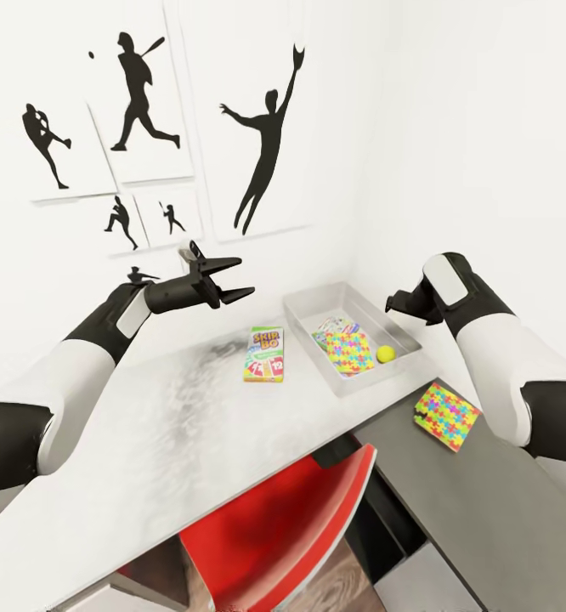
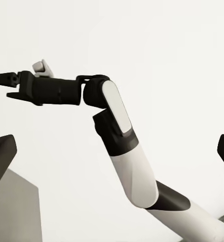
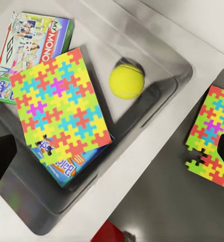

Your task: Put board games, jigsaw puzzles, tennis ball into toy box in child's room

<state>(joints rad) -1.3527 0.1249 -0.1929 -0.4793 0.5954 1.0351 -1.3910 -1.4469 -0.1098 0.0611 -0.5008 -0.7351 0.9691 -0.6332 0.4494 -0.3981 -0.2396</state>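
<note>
A robot with two black-and-white arms stands at a pale grey table (image 1: 147, 442) set against a white wall hung with black silhouette posters of ball players (image 1: 262, 149). Its left gripper (image 1: 232, 279) hovers above the table near the wall, fingers spread apart and holding nothing. The right gripper (image 1: 399, 303) hangs above the far right corner of the toy box (image 1: 304, 313); from the head view I cannot tell how wide it stands, but the wrist camera shows its dark fingertips (image 3: 2, 156) far apart with nothing between them. The toy box, a shallow grey tray, sits at the table's far right end. Inside lie a colourful jigsaw puzzle (image 3: 61, 103) resting on top of two board games, one green-edged (image 3: 34, 43) and one blue (image 3: 71, 169), with a yellow tennis ball (image 3: 126, 80) beside them. A third board game (image 1: 264, 353) lies flat on the table just left of the tray. A second jigsaw puzzle (image 1: 446, 415) lies on the lower dark grey desk top (image 1: 453, 501) to the right. A red chair (image 1: 291, 527) is tucked under the table.
</note>
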